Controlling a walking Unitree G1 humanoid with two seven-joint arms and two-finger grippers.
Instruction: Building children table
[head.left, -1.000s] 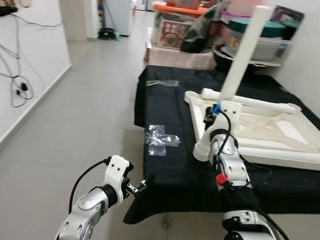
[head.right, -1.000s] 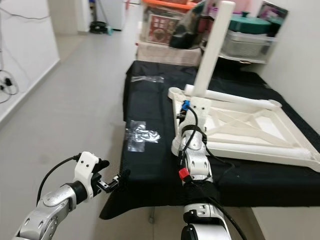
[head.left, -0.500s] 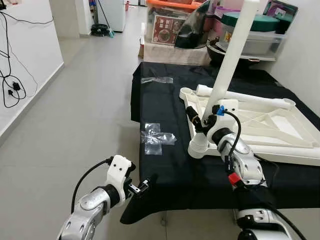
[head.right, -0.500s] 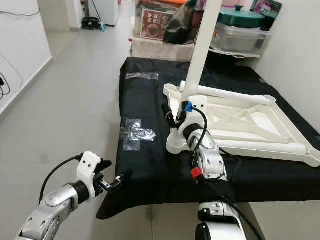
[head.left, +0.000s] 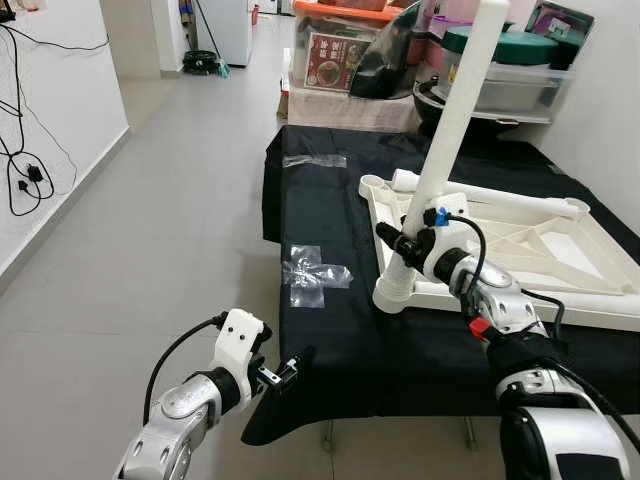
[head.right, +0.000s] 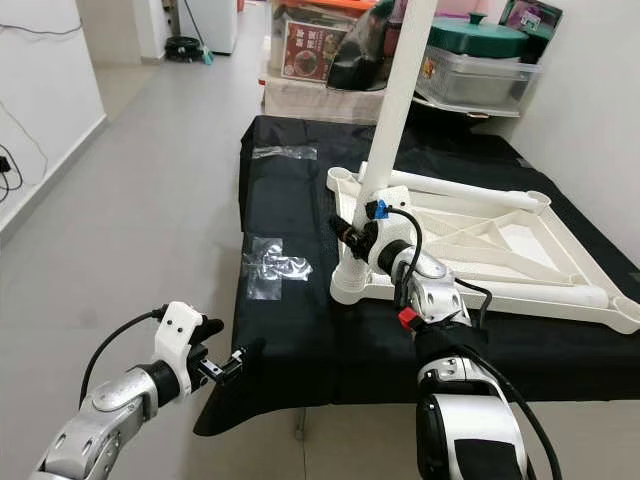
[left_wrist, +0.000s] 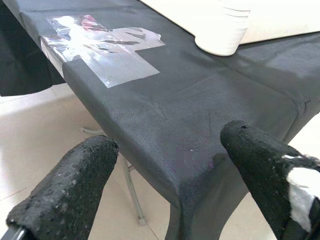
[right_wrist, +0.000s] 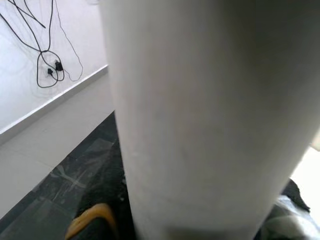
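An upturned white children's tabletop (head.left: 560, 250) lies on a black-covered table (head.left: 330, 210). A long white table leg (head.left: 450, 120) stands in its near-left corner socket (head.left: 396, 290), leaning slightly right. My right gripper (head.left: 402, 240) is shut on the leg's lower part, and the leg's white surface (right_wrist: 200, 115) is very close in the right wrist view. A second white leg (head.left: 520, 200) lies along the tabletop's far edge. My left gripper (head.left: 290, 365) hangs open, low at the table's near-left corner, with the black cloth corner (left_wrist: 190, 150) between its fingers (left_wrist: 75, 185).
Strips of clear tape are stuck on the cloth left of the tabletop. Storage boxes and bins (head.left: 350, 60) stand behind the table. Open tiled floor (head.left: 150, 230) stretches to the left, up to a white wall with hanging cables (head.left: 25, 160).
The view has shifted. My right forearm has swung out to the right while the gripper stays at the leg's lower part. The left arm has kept its place.
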